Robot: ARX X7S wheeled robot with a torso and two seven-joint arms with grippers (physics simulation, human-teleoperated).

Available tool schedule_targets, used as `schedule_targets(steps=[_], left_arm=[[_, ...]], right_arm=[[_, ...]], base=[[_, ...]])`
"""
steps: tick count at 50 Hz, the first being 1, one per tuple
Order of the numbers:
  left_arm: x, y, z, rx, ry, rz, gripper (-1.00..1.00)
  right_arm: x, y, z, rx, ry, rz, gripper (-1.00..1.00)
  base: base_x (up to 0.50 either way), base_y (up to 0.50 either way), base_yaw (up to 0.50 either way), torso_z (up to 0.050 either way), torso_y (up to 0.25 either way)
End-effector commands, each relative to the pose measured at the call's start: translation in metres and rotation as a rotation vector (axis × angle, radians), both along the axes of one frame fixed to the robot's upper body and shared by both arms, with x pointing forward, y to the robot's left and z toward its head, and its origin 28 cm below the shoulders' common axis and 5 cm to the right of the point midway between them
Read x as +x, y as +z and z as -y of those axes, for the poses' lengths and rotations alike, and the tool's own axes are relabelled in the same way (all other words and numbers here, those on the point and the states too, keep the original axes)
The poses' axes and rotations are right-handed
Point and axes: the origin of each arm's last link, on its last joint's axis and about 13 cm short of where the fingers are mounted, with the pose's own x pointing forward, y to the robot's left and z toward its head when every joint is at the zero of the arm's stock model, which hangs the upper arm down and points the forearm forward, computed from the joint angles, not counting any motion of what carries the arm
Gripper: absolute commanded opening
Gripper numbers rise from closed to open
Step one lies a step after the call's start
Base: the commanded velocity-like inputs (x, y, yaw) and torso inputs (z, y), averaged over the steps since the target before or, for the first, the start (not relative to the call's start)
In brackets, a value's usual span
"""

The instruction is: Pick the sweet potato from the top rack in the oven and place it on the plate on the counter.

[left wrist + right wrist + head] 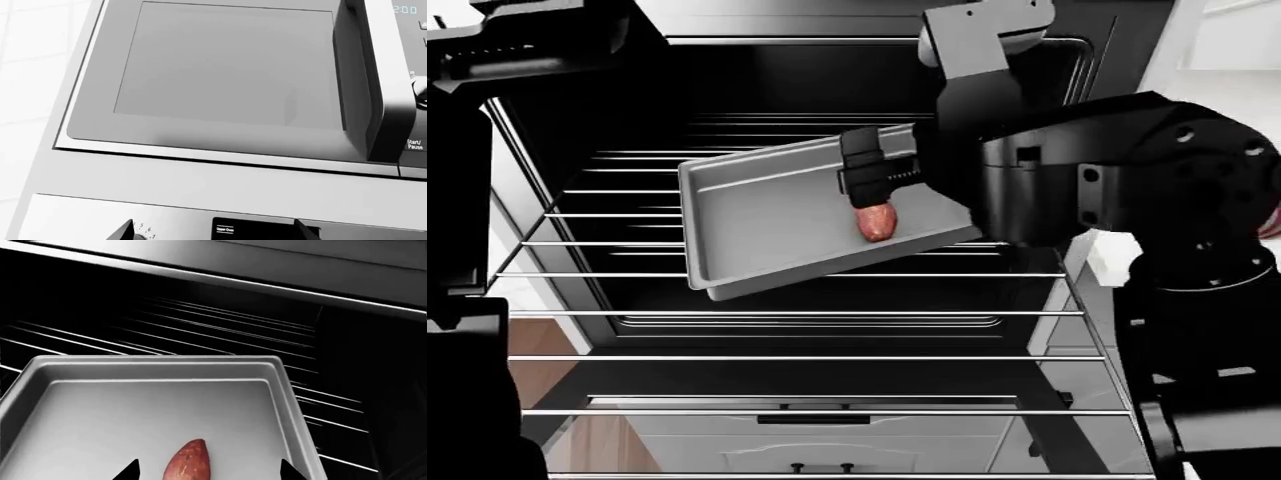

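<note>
The oven [761, 90] stands open, its dark cavity crossed by wire racks [801, 313]. On an upper rack a grey baking tray [761, 230] lies askew, and the reddish sweet potato [877, 222] rests in it. My right gripper [876, 190] hangs just over the tuber, open. In the right wrist view the sweet potato [189, 462] lies between the spread tips of the right gripper [208, 472], untouched. My left gripper [215, 232] is open and empty, facing the oven's control panel [267, 231]. The plate is mostly out of view, only a bit of its rim showing at the right edge of the head view.
A microwave [227, 75] with a grey door sits above the control panel, with white wall tiles [33, 60] beside it. The oven door [827, 400] is folded down in front of me. My bulky right arm [1148, 190] fills the right side of the head view.
</note>
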Motion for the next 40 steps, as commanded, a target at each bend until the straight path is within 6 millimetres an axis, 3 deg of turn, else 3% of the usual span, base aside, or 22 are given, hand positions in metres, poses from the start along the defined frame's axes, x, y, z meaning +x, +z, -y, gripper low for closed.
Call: schedule_targets(steps=[1,13,20,29,40], left_arm=[[-0.003,0.000,0.002,0.010,-0.003,-0.001,1.00],[-0.004,-0.001,0.003,0.016,-0.007,-0.007,1.00],[-0.004,-0.003,0.004,0.008,-0.011,-0.009,1.00],[-0.004,-0.006,0.005,0.001,-0.025,-0.011,1.00],[-0.003,-0.006,0.007,0.006,-0.029,-0.016,1.00]], right_arm=[[0.018,-0.013,-0.009,0.054,-0.047,-0.027,1.00],[0.028,-0.037,-0.015,0.149,-0.052,-0.092,1.00],[0.026,-0.041,-0.014,0.024,-0.099,-0.100,1.00],[0.017,-0.037,-0.017,0.025,-0.073,-0.094,1.00],[0.017,-0.048,-0.018,0.037,-0.054,-0.103,1.00]], base=[[0.00,0.00,0.00,0.000,0.000],[0.00,0.00,0.00,0.000,0.000],[0.00,0.00,0.00,0.000,0.000],[0.00,0.00,0.00,0.000,0.000],[0.00,0.00,0.00,0.000,0.000]])
